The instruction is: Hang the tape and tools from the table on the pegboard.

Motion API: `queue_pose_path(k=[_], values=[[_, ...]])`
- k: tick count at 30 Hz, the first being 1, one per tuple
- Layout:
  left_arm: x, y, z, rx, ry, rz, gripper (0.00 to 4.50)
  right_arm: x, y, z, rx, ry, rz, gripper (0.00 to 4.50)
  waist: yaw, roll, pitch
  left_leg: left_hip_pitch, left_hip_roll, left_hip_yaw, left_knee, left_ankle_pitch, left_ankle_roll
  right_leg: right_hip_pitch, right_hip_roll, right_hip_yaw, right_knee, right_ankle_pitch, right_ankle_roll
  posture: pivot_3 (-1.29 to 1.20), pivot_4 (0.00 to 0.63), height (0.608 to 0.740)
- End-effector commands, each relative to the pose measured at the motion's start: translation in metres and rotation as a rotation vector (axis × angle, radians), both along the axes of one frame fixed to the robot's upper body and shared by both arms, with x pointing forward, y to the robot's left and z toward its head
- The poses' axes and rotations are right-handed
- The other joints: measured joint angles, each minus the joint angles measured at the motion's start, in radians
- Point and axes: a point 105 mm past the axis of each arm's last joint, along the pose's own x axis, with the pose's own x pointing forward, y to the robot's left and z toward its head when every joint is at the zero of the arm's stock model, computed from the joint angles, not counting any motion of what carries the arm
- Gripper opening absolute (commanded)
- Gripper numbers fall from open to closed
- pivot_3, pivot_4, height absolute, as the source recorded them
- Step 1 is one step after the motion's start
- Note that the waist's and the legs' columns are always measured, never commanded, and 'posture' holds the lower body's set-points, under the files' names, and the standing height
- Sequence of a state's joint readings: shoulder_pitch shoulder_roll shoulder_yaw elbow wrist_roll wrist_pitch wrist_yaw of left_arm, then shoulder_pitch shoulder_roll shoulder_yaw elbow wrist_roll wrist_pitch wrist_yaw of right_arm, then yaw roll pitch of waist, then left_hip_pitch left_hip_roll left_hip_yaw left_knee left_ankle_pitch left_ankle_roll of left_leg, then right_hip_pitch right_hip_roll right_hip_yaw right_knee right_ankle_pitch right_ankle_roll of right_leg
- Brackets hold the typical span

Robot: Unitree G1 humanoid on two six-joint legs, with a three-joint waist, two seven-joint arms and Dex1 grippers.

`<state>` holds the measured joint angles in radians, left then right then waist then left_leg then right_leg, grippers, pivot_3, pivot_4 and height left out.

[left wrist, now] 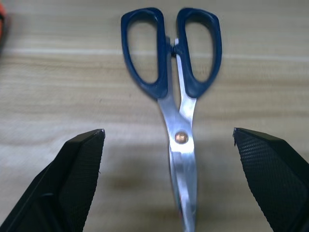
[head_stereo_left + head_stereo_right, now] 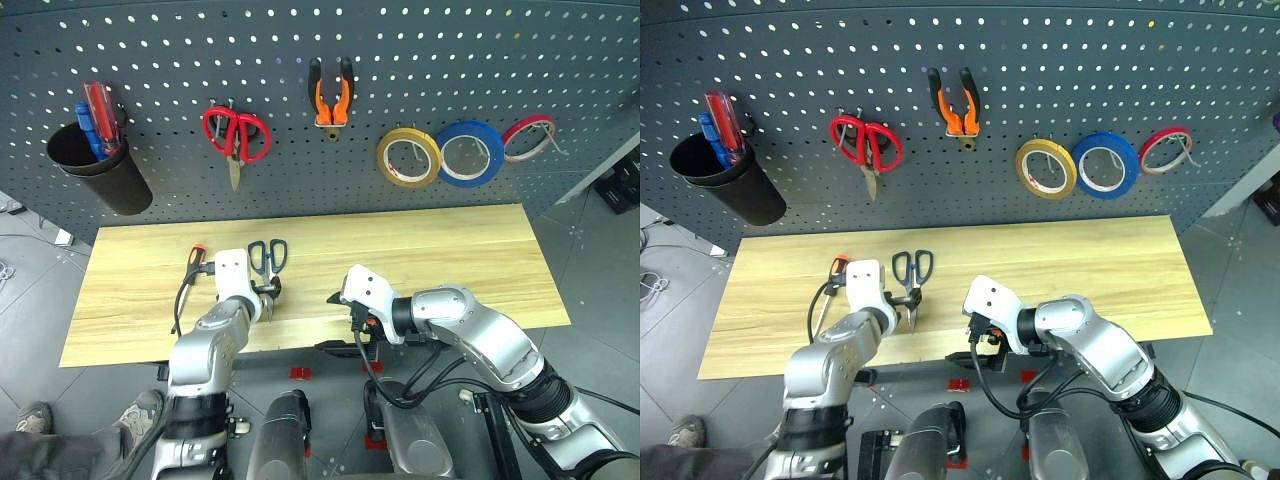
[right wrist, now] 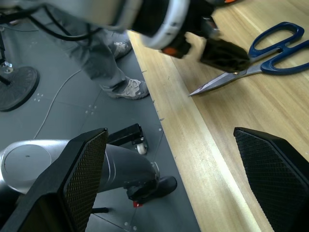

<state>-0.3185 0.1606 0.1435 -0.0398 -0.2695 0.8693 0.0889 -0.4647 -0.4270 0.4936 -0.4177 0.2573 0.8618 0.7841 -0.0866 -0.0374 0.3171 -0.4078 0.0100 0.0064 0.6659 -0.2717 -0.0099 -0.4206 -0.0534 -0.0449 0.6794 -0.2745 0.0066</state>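
Left gripper (image 1: 169, 137) spread wide, straddling the scissors (image 1: 176, 96) flat on the table (image 2: 450, 260) below the pegboard (image 2: 400, 60). Recommend closing squarely across the blades (near the pivot), then lifting level.
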Motion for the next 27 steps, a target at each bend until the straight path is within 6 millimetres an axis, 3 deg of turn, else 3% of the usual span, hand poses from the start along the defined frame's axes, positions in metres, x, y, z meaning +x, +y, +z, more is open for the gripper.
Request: queue_pose_path(k=[1, 6, 10, 20, 27], values=[[0.006, 0.0, -0.007, -0.018, 0.037, 0.013, 4.5, -0.007, 0.006, 0.011, 0.024, -0.03, 0.04, 4.45, -0.001, -0.002, 0.003, 0.0, 0.0, 0.0, 0.0, 0.0, 0.0, 0.0, 0.0, 0.0, 0.0, 0.0, 0.0, -0.22, 0.358, 0.74], [0.01, 0.005, -0.019, -0.09, 0.097, 0.062, 4.5, -0.005, 0.005, 0.014, 0.019, -0.043, 0.03, 4.45, -0.001, -0.004, 0.01, 0.0, 0.0, 0.0, 0.0, 0.0, 0.0, 0.0, 0.0, 0.0, 0.0, 0.0, 0.0, -0.23, 0.374, 0.74], [0.009, 0.009, -0.027, -0.164, 0.137, 0.104, 3.31, -0.003, 0.003, 0.018, 0.015, -0.048, 0.015, 4.5, -0.001, -0.003, 0.012, 0.0, 0.0, 0.0, 0.0, 0.0, 0.0, 0.0, 0.0, -0.001, 0.0, 0.0, 0.0, -0.24, 0.383, 0.74], [0.011, 0.01, -0.03, -0.16, 0.154, 0.029, 0.35, 0.002, -0.003, 0.021, 0.006, -0.039, -0.027, 4.5, -0.001, -0.001, 0.013, 0.001, 0.0, 0.0, 0.0, 0.001, -0.001, 0.001, -0.001, -0.001, 0.001, 0.0, 0.001, -0.25, 0.382, 0.74], [0.005, 0.008, -0.019, -0.114, 0.09, -0.097, 0.22, 0.006, -0.005, 0.023, 0.019, -0.035, -0.061, 4.5, -0.002, 0.0, 0.013, 0.001, 0.0, 0.0, -0.001, 0.001, -0.002, 0.001, -0.001, 0.0, 0.0, 0.0, 0.001, -0.26, 0.376, 0.74]])
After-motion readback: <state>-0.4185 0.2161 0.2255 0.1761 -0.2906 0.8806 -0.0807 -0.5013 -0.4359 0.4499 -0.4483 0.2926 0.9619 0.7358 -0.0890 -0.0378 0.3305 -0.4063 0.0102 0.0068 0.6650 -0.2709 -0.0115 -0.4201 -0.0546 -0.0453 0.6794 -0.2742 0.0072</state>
